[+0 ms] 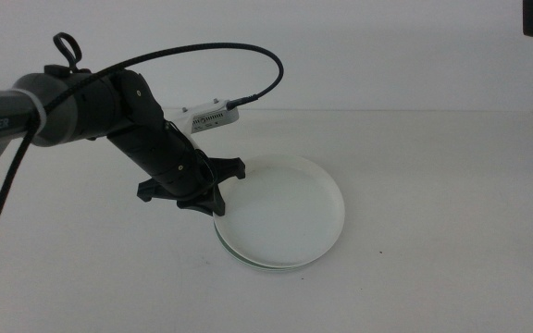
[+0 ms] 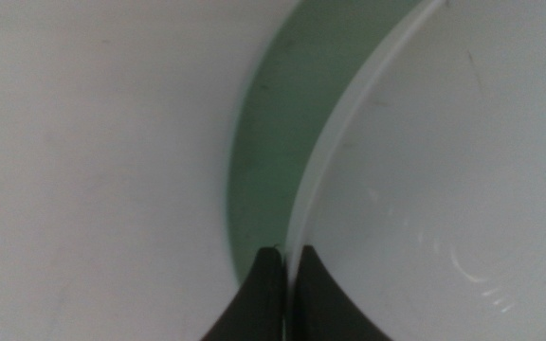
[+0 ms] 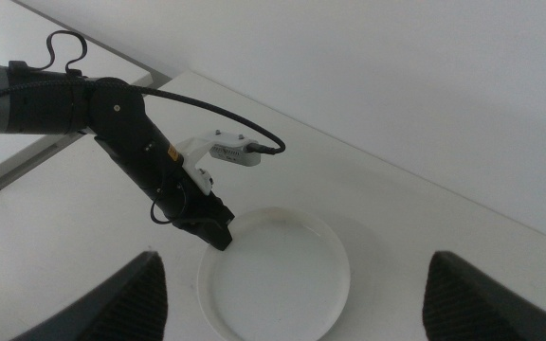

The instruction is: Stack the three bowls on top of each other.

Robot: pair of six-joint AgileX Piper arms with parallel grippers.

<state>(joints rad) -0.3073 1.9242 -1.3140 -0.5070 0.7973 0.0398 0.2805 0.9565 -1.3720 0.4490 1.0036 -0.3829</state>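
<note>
The stack of bowls sits near the middle of the white table (image 1: 452, 185), a little toward the front. The white bowl (image 1: 280, 211) is on top. It is round, flat like a plate, smooth, with a low rim. Under it peeks the pale green bowl (image 2: 278, 133), seen as a curved green strip in the left wrist view (in the middle view only a thin greenish edge shows at the front of the stack). A grey bowl cannot be made out.

The left gripper (image 1: 213, 205) is at the left rim of the white bowl. Its two dark jaws are squeezed on that thin rim, one inside and one outside. The left arm comes in from the left, bends down at the wrist and slants toward the bowl, with a black cable (image 1: 229, 60) looping over it.

The right gripper (image 3: 297, 294) hangs high above the table, well away from the bowls, its jaws spread wide apart.
</note>
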